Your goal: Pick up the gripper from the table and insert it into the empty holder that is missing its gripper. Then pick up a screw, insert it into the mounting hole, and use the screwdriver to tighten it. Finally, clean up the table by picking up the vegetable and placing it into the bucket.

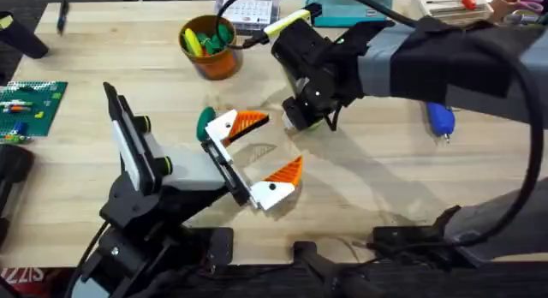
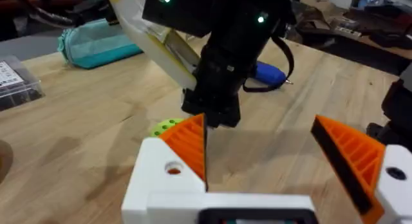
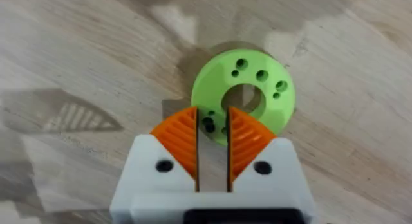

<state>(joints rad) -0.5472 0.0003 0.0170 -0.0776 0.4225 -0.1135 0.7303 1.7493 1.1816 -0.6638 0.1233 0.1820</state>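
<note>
The left gripper was parked low over the wooden table with its jaws spread wide and nothing held between them. One of its orange ribbed pads could be seen in the left wrist view with plenty of bare wood before the other one. Tucked right against the far finger, on its outer side, was the vegetable, a small dark green lump sitting on the table.

The right gripper was reached in from the right side and pointed almost straight down, just past the left gripper's open jaws. Its jaws were pinched down to a narrow slit, and the near rim of a lime-green ring was caught in that gap, or at least touched by the pads; a firm grip couldn't really be confirmed. The ring was lying flat on the wood, centre hole and small holes facing up.

The bucket, orange and stuffed with green and yellow bits, was set farther back from the left gripper, well apart. The blue screwdriver was left lying off on the near side of the right arm, near nothing else.
</note>
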